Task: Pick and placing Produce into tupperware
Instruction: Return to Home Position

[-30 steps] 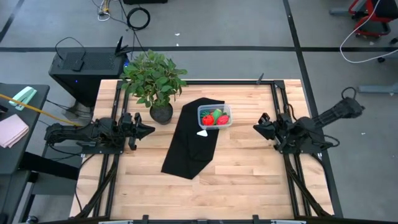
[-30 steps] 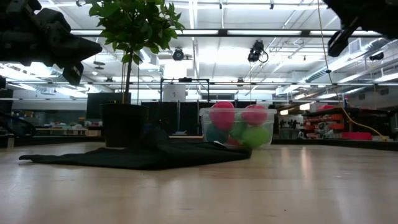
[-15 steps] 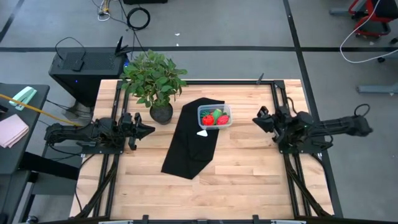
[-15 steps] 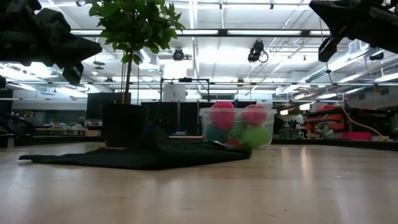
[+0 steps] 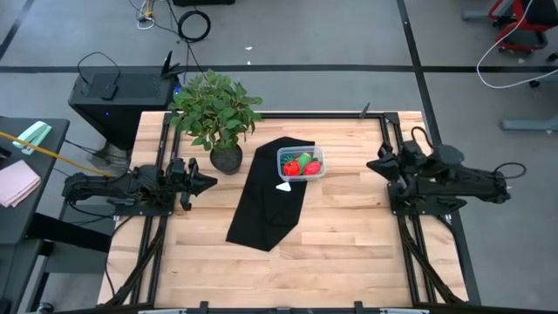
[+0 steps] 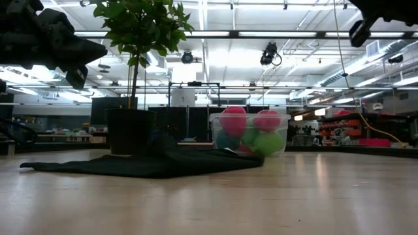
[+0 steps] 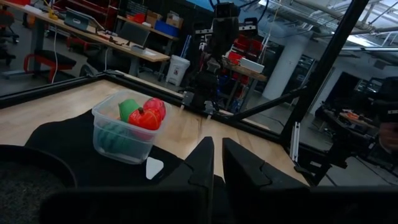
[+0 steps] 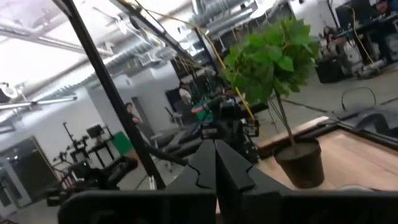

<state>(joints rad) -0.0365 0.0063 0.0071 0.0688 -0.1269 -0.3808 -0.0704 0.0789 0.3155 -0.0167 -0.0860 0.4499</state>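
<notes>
Left end effector (image 5: 209, 182): hovered over the left side of the bench (image 5: 349, 249), pointed toward the middle; fingers (image 7: 202, 163) drawn almost together with only a thin slit between them, nothing held.
Right end effector (image 5: 377, 165): hovered over the right side of the bench, pointed back toward the left one; fingers (image 8: 236, 174) clenched, tips meeting, nothing held.
Height: in the low view both stood well above the bench top, the left end effector (image 6: 88, 52) at the upper left, the right end effector (image 6: 358, 31) only partly in frame at the upper right.
Potted plant (image 5: 215, 109): just ahead of the left end effector and a little to its far side; dark round pot (image 5: 227, 159) standing on the bench, touching the cloth's edge or just beside it, I could not tell which.
Black cloth (image 5: 266, 205): ahead of the left end effector, between the two, spread flat on the bench.
Tupperware (image 5: 281, 157): between the two end effectors, apart from both, somewhat nearer the right one; upright and open-topped on the far end of the black cloth.
Produce: all that could be seen lay inside the tupperware; from above, red pieces (image 5: 292, 167) and a green piece (image 5: 304, 159); through the clear wall (image 6: 215, 127), two reddish balls (image 6: 233, 121) on top and a lime-green piece (image 6: 268, 143) lower down; the left wrist view showed a red piece (image 7: 144, 118) and a green one (image 7: 129, 107) above the rim (image 7: 99, 114).
White scrap (image 5: 285, 186): on the cloth, just beside the tupperware, on its near side.
</notes>
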